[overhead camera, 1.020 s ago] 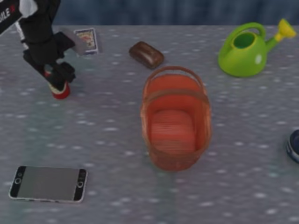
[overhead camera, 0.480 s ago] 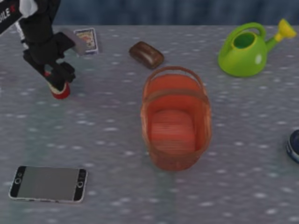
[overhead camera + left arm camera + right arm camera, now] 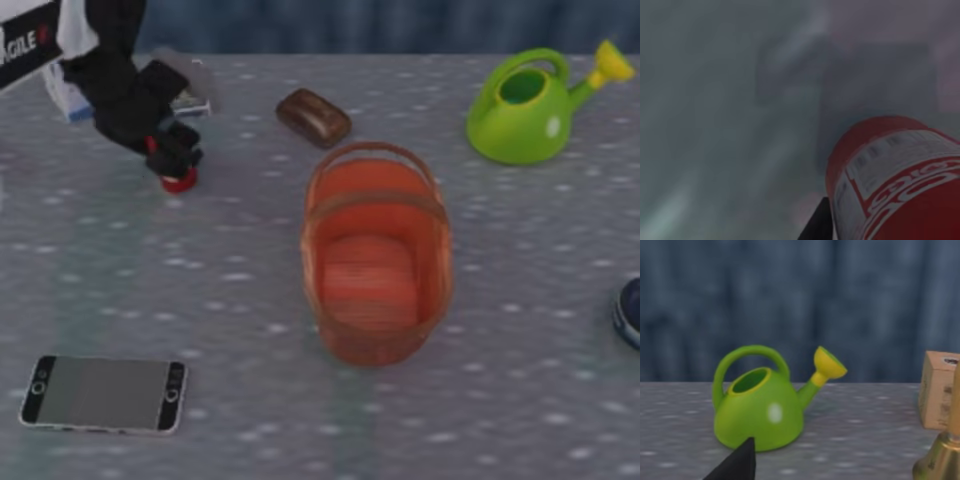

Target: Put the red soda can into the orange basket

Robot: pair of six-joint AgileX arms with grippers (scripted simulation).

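Note:
The red soda can [image 3: 179, 181] hangs a little above the table at the back left, with my left gripper [image 3: 174, 163] shut on it from above. In the left wrist view the can [image 3: 900, 185] fills the near corner, its white label turned to the camera, and one black finger [image 3: 818, 226] presses on its side. The orange basket [image 3: 376, 250] stands at mid-table with its hoop handle up, well to the right of the can and with nothing inside. My right gripper [image 3: 737, 465] is out of the top view and shows only as a black tip in its own wrist view.
A brown oval lump [image 3: 313, 117] lies between the can and the basket's far end. A green watering can [image 3: 520, 105] stands back right, a phone [image 3: 103, 393] front left, a dark blue object [image 3: 628, 312] at the right edge. A wooden box [image 3: 937, 390] and a brass bell [image 3: 945, 455] show in the right wrist view.
My left gripper has lifted the red soda can off the table and carried it right and slightly back, toward the basket. Nothing else has moved.

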